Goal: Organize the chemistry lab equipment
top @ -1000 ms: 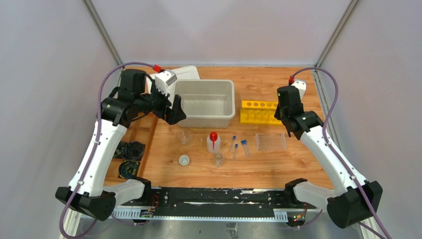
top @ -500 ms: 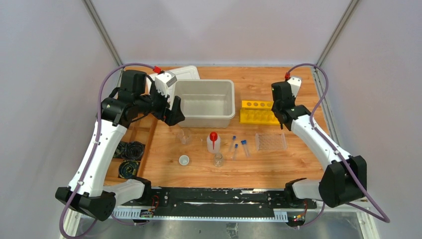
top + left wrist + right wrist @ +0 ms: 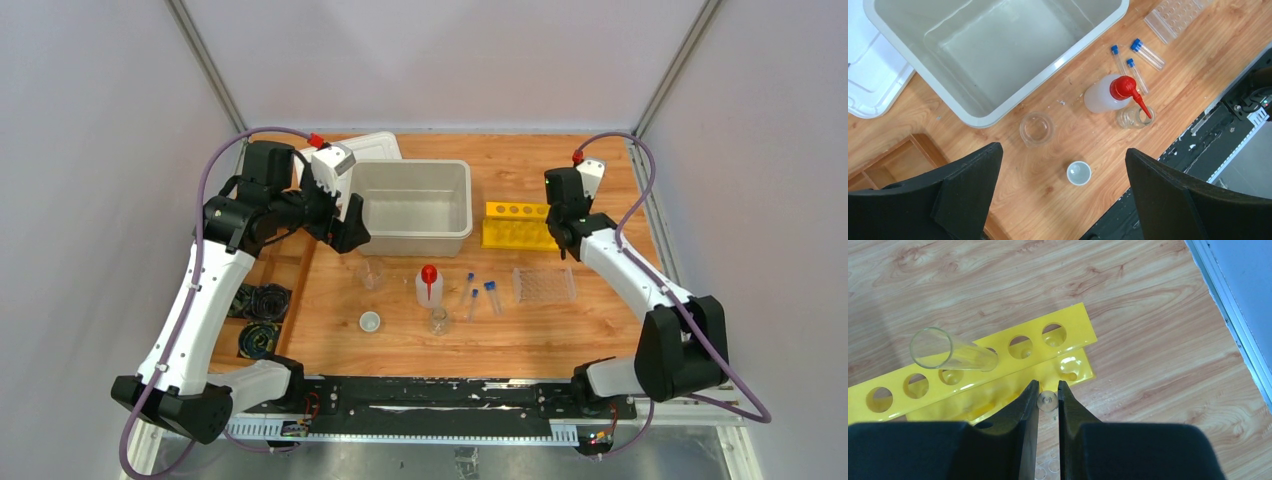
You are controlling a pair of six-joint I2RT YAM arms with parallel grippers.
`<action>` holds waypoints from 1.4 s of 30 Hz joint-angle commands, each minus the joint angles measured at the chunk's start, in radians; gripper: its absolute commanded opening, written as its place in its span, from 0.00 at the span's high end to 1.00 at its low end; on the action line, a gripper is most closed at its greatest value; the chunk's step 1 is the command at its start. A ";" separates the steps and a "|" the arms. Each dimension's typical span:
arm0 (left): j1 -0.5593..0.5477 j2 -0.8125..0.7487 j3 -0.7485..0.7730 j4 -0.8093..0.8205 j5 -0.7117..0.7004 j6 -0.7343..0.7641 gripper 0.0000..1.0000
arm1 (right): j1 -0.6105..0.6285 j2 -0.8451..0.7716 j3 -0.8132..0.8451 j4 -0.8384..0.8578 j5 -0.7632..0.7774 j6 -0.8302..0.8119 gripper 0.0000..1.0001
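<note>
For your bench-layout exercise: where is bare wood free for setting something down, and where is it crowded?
Free: behind the yellow rack; between well plate and front rail. Crowded: mid-table around squeeze bottle, test tubes, beakers, white cup.

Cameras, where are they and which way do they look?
Top external: high behind the arms, facing the wooden table; both show.
Left wrist: left arm, facing down at the white squeeze bottle with red nozzle; open left gripper shows.
Right wrist: right arm, facing down at the yellow tube rack; right gripper pinches a clear tube.
Shared: top and left wrist see that bottle.
</note>
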 commanded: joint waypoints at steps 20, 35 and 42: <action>0.007 -0.011 0.020 -0.005 -0.008 0.020 0.00 | -0.018 0.076 -0.019 0.082 0.013 0.023 1.00; 0.007 0.001 0.024 -0.005 -0.011 0.028 0.00 | -0.018 0.110 -0.063 0.086 -0.007 0.056 1.00; 0.007 0.000 0.025 -0.005 -0.013 0.028 0.00 | -0.017 0.118 -0.079 0.077 -0.044 0.078 1.00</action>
